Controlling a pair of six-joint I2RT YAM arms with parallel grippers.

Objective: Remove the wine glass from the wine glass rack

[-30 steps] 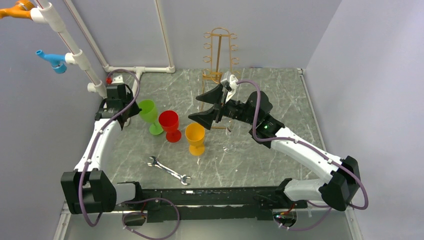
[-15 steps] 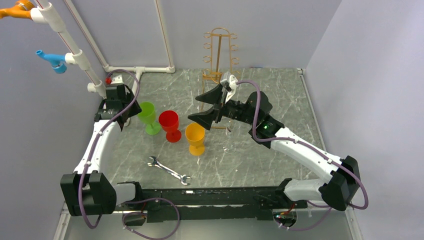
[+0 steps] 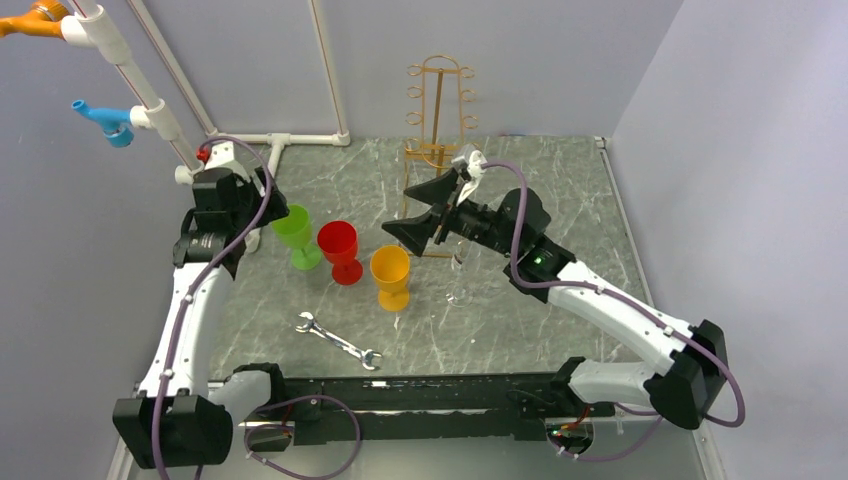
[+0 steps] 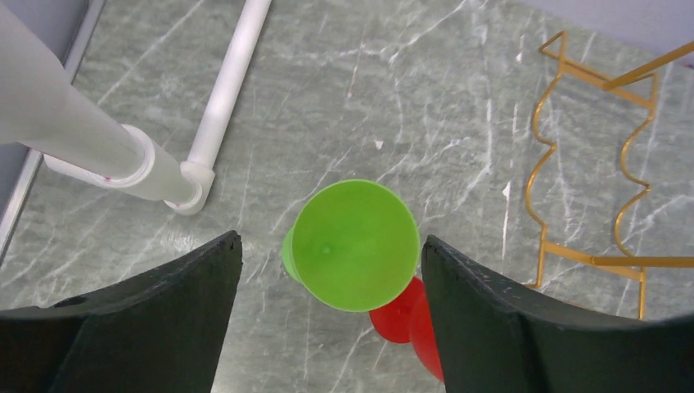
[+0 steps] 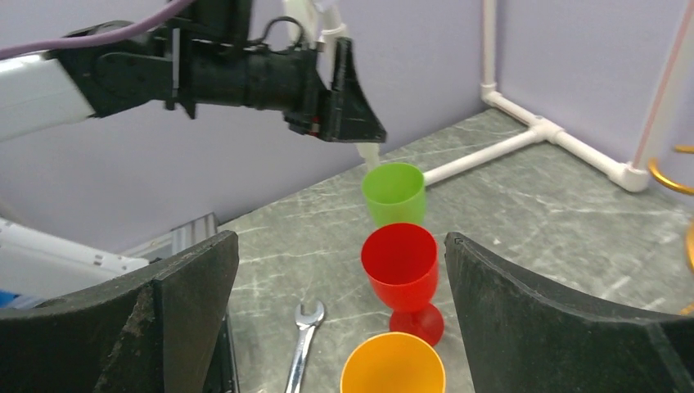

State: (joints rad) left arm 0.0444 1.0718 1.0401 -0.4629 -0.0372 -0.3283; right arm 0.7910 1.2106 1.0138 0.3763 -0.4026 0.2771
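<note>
The gold wire wine glass rack [image 3: 440,110] stands at the back of the table with no glass on its loops; its base [image 4: 589,164] shows in the left wrist view. A green wine glass [image 3: 296,232] stands upright on the table. Just above it hangs my left gripper [image 3: 268,208], open, with the green rim [image 4: 352,244] below the fingers and touching neither. A red glass [image 3: 340,250] and an orange glass [image 3: 390,275] stand beside it. My right gripper [image 3: 412,212] hovers open and empty in front of the rack, facing the row of glasses [image 5: 395,254].
A clear glass [image 3: 460,285] stands under the right arm. A steel wrench [image 3: 338,341] lies near the front. The white pipe frame [image 3: 280,140] runs along the back left, close behind my left gripper. Grey walls close in the table on three sides.
My left gripper has opened, let go of the green glass and drawn up from it. The right gripper has shifted slightly towards the rack.
</note>
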